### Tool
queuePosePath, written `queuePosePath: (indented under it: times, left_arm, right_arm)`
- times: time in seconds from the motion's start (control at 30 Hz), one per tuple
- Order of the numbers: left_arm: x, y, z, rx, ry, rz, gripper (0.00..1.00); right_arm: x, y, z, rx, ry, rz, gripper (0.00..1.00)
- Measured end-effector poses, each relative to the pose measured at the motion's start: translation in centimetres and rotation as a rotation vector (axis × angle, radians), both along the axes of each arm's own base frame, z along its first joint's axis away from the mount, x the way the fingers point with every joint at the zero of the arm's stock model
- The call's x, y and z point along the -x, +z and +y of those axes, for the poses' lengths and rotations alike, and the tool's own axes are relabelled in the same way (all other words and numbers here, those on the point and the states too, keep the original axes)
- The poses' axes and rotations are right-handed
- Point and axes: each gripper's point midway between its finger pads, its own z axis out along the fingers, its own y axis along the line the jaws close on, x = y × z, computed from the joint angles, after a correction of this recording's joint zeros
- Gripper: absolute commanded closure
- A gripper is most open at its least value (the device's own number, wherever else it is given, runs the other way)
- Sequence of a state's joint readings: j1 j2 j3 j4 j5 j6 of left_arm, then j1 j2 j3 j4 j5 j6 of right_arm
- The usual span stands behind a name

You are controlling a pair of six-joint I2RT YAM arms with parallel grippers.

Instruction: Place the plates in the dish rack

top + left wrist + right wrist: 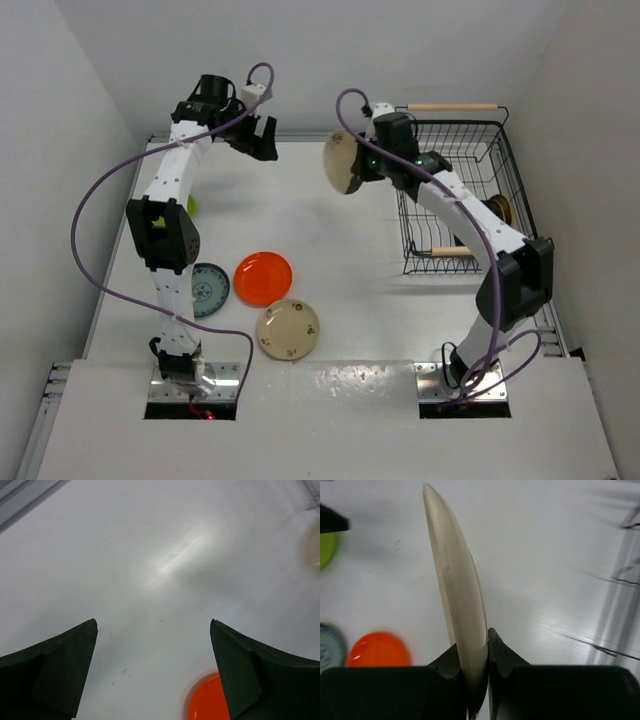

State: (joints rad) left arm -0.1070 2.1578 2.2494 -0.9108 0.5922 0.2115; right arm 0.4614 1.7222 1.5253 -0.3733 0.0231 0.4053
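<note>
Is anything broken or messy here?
Nothing looks broken or spilled. The cream plate stands on edge only because the right fingers pinch it; the orange plate lies flat on the table.

The left arm [165,200] reaches up and forward, wrist turned inward; the left gripper [152,625] holds nothing, jaws spread wide. The right arm [470,215] folds at the elbow and reaches forward-left. The right gripper [472,642] is clamped on the rim of an upright plate [455,580].
</note>
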Motion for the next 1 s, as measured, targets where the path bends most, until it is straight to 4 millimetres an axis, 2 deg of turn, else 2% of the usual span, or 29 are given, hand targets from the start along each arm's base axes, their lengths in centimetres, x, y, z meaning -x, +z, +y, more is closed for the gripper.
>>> queuePosePath:
  times: [0.1, 0.17, 0.23, 0.3, 0.33, 0.4, 0.53, 0.6, 0.67, 0.77, 1.0]
  left_arm:
    - [-1.5, -1.1, 4.1, -0.145, 0.159, -0.011, 0.01]
    - [-2.2, -1.6, 6.8, -0.23, 0.251, -0.018, 0.01]
    - [-2.4, -2.1, 8.6, -0.286, 0.31, -0.015, 0.01]
    - [-2.4, -2.8, 9.9, -0.33, 0.349, -0.002, 0.01]
    - [-2.2, -3.2, 10.3, -0.347, 0.36, 0.007, 0.01]
    - [-2.0, -3.7, 10.6, -0.364, 0.367, 0.019, 0.01]
    - [-2.0, -3.8, 10.8, -0.379, 0.373, 0.021, 0.01]
    - [-2.0, -3.8, 11.0, -0.387, 0.375, 0.019, 0.01]
    - [-2.0, -3.9, 11.1, -0.394, 0.377, 0.019, 0.01]
    - [-1.9, -4.0, 11.2, -0.399, 0.377, 0.021, 0.01]
    - [-1.9, -4.0, 11.2, -0.402, 0.378, 0.022, 0.01]
  right_arm:
    - [-0.5, 3.2, -5.8, 0.13, -0.128, -0.046, 1.0]
    - [-0.5, 5.9, -10.8, 0.205, -0.234, -0.076, 1.0]
    - [0.1, 7.6, -16.0, 0.291, -0.341, -0.077, 1.0]
    - [1.3, 7.8, -21.0, 0.403, -0.448, -0.029, 1.0]
    - [2.0, 7.1, -22.7, 0.458, -0.478, 0.012, 1.0]
    - [3.1, 4.8, -24.9, 0.548, -0.496, 0.118, 1.0]
    - [5.2, -2.0, -27.3, 0.657, -0.47, 0.349, 1.0]
    - [6.8, -5.5, -27.8, 0.672, -0.436, 0.464, 1.0]
    - [7.9, -7.5, -28.1, 0.672, -0.417, 0.533, 1.0]
    - [9.0, -8.9, -28.5, 0.674, -0.41, 0.586, 1.0]
    - [8.5, -10.0, -28.9, 0.693, -0.409, 0.591, 1.0]
